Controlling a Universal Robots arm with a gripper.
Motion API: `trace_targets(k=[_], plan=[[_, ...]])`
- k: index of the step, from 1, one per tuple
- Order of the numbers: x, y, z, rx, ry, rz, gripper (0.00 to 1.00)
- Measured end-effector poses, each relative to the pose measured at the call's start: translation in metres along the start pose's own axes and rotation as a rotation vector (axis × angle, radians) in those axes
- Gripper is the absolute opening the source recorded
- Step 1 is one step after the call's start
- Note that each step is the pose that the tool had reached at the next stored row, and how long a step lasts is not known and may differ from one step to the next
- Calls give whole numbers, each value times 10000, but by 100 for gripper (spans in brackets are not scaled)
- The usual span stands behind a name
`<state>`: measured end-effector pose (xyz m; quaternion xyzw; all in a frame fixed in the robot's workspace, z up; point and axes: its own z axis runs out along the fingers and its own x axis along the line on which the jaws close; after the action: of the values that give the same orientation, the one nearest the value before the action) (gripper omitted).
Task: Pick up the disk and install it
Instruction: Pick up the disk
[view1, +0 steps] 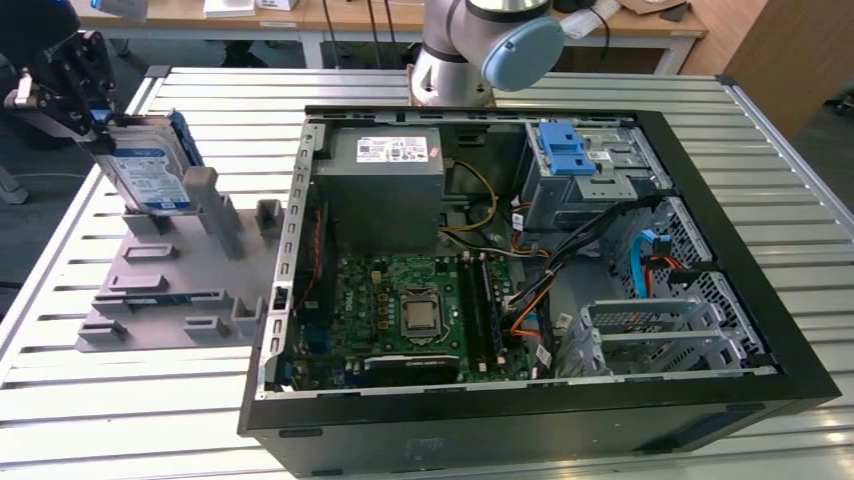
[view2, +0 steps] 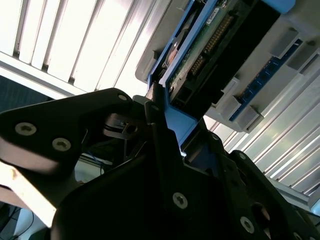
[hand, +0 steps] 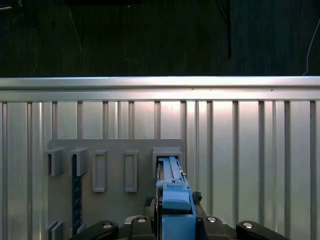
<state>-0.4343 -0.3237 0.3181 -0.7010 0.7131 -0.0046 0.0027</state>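
Slatted aluminium table (view1: 120, 420) is carrying everything, and at the exterior view's left the gripper (view1: 96, 120) is clamping its fingers (view2: 159, 125) on the blue-railed upper end of the disk (view1: 144, 168). That disk is standing upright, slightly tilted, with its lower end at a slot of the grey holder plate (view1: 160, 275). Just beside the plate, the open computer case (view1: 534, 430) is lying with its board facing up.

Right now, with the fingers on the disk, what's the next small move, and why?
Probably a short straight lift, without tilting. The fingers appear closed on the blue rail of the disk, and the disk's lower end looks seated in a slot of the grey holder, so a sideways pull would likely jam it.
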Motion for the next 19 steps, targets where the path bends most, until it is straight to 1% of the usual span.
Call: trace_targets(k=[2,3,9,11,19], plan=[[0,0,-17,-1,-9,0,36],[0,0,-17,0,-32,0,36],[0,-1,-18,-2,-59,1,36],[0,0,-18,-2,-91,1,36],[0,0,-48,-1,-92,1,36]])
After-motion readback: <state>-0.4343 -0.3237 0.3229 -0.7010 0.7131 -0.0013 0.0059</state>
